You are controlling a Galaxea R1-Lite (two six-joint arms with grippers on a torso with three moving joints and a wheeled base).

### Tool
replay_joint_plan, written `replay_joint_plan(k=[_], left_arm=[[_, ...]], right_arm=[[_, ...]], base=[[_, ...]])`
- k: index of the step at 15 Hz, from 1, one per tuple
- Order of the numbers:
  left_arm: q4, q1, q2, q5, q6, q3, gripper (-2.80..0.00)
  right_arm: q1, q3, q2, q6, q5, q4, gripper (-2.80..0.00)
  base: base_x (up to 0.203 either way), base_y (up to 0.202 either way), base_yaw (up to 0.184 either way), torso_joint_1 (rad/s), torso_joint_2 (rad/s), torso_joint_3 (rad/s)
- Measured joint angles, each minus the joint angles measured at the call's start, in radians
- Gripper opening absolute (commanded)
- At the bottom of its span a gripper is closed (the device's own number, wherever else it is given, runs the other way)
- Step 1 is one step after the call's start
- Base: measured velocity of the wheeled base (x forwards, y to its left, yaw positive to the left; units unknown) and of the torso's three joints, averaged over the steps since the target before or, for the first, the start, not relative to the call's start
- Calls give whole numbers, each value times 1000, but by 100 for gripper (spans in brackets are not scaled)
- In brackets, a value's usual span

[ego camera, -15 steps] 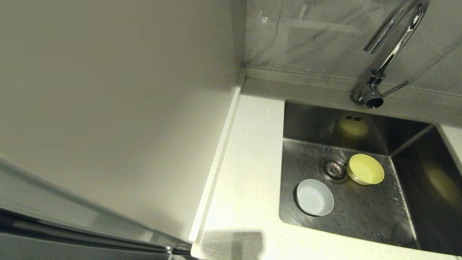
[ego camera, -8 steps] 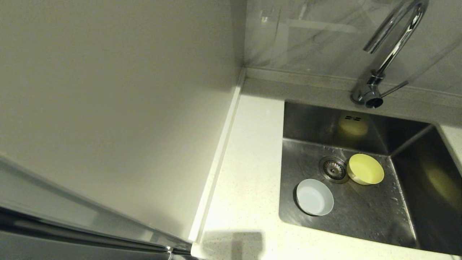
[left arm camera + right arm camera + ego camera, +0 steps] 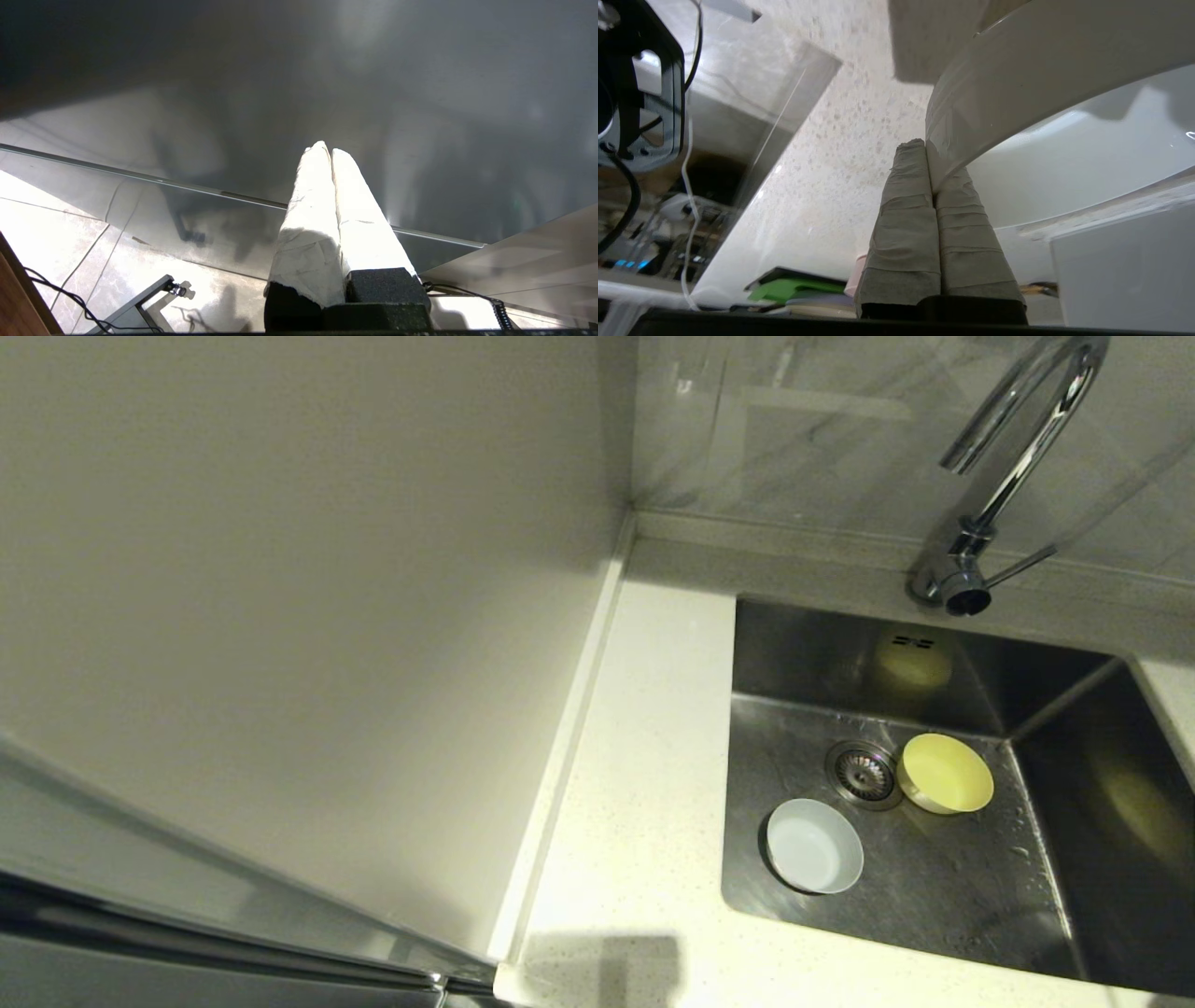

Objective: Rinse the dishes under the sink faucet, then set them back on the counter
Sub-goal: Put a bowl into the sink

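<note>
Square steel sink (image 3: 1046, 896) sunk into the white speckled desk (image 3: 644, 775), with a round drain strainer (image 3: 864, 773) and two small overflow slots on the back wall; droplets scattered over its floor. Pale blue-grey bowl (image 3: 814, 846) upright on the sink floor near the front left corner, apart from the strainer; yellow bowl (image 3: 945, 773) just right of the strainer, tilted, touching its edge. White bowl (image 3: 1045, 60) seen only from the right wrist, its rim pinched in the right pincer (image 3: 927, 148) above the desk. Tall chrome gooseneck faucet (image 3: 1013, 448) behind the sink; thin lever pointing right; no water running.
</note>
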Motion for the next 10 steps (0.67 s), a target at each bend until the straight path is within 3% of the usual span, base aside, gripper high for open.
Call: replay_joint_plan(k=[6,10], left_arm=[[0,0,0,-1,0,0,-280],[0,0,0,0,0,0,-280]], right_arm=[[107,2,-114,4,54,1,-280],[301,-19,-175,65,126,-11,-280]], base=[[0,0,0,0,0,0],[0,0,0,0,0,0]])
